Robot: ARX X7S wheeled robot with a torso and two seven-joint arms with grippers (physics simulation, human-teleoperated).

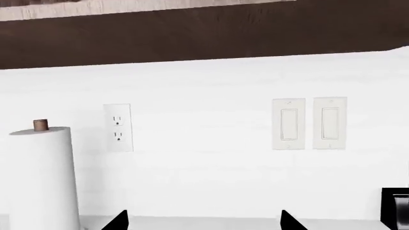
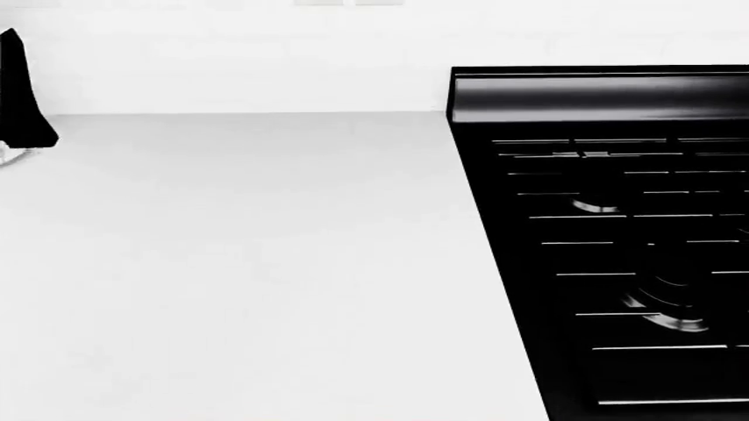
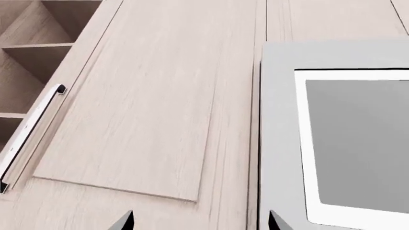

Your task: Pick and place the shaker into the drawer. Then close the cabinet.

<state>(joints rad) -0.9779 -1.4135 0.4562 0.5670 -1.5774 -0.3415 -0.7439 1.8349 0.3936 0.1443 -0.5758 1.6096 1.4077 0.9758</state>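
The shaker and the drawer are out of view in all three frames. My left gripper [image 1: 204, 221] is open and empty, and only its two black fingertips [image 1: 119, 222] show, held above a white counter and facing a white wall. A black part of the left arm [image 2: 21, 96] shows at the head view's left edge. My right gripper [image 3: 199, 221] is also open and empty. It faces a light wood-grain cabinet front [image 3: 147, 105] with a silver bar handle [image 3: 28, 132]. I cannot tell whether this is the task's cabinet.
A black stove [image 2: 609, 246] takes up the right of the white counter [image 2: 258, 263]. A paper towel roll [image 1: 41, 177], an outlet [image 1: 118, 128] and two switches [image 1: 310, 123] are at the wall under a dark upper cabinet [image 1: 204, 38]. Open shelves [image 3: 26, 62] and a grey panel [image 3: 345, 139] flank the wood front.
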